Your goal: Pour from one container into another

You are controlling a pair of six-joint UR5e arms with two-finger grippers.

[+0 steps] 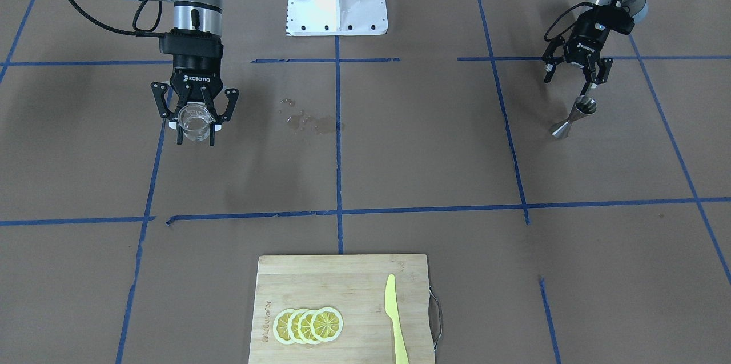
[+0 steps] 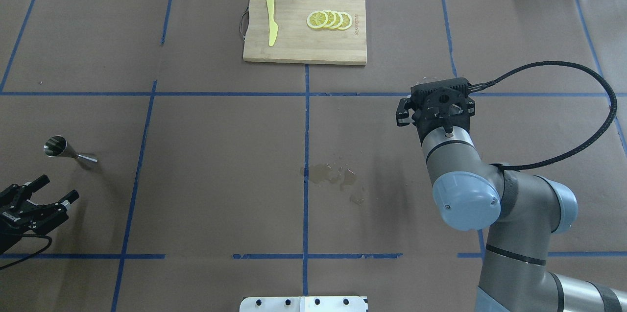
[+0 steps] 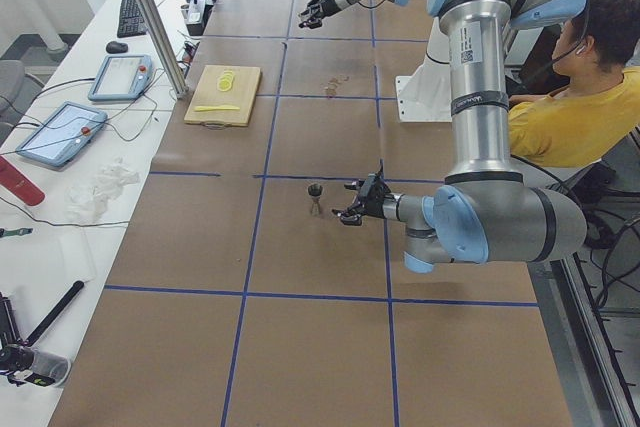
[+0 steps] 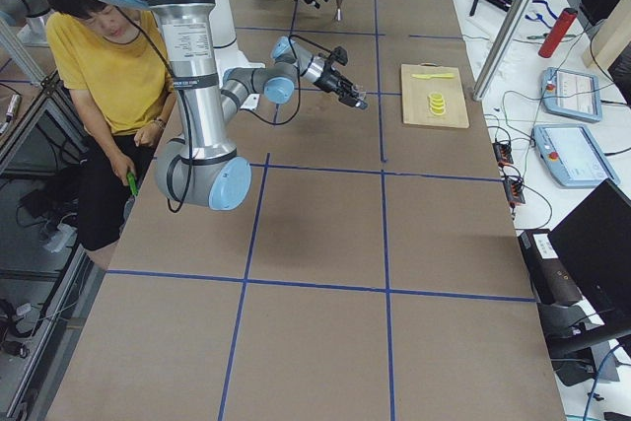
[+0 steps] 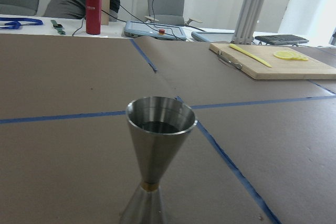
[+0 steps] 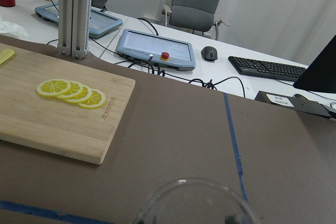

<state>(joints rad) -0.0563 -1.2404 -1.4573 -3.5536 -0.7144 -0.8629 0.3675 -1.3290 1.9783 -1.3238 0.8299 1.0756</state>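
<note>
**Colleague:** Where was the small clear glass cup (image 1: 193,122)?

**Me:** I saw it clamped between the fingers of the right tool (image 1: 196,136). It was roughly upright and held off the brown paper-covered counter (image 1: 400,170), on the robot's right side.

**Colleague:** And the shiny steel hourglass-shaped jigger (image 1: 574,118)?

**Me:** It stood upright on the counter, far over on the robot's left. My left wrist camera looked into its upper cone. Something dark showed at the bottom, but I could not tell what.

**Colleague:** The left tool (image 1: 571,81)?

**Me:** Its fingers were spread apart and empty. It was near the jigger, not touching it.

**Colleague:** Anything else?

**Me:** There was a wet patch (image 1: 311,122) near the middle. The bamboo cutting board (image 1: 342,284) carried 4 lemon slices (image 1: 308,325) and a yellow plastic knife (image 1: 394,318).
</note>
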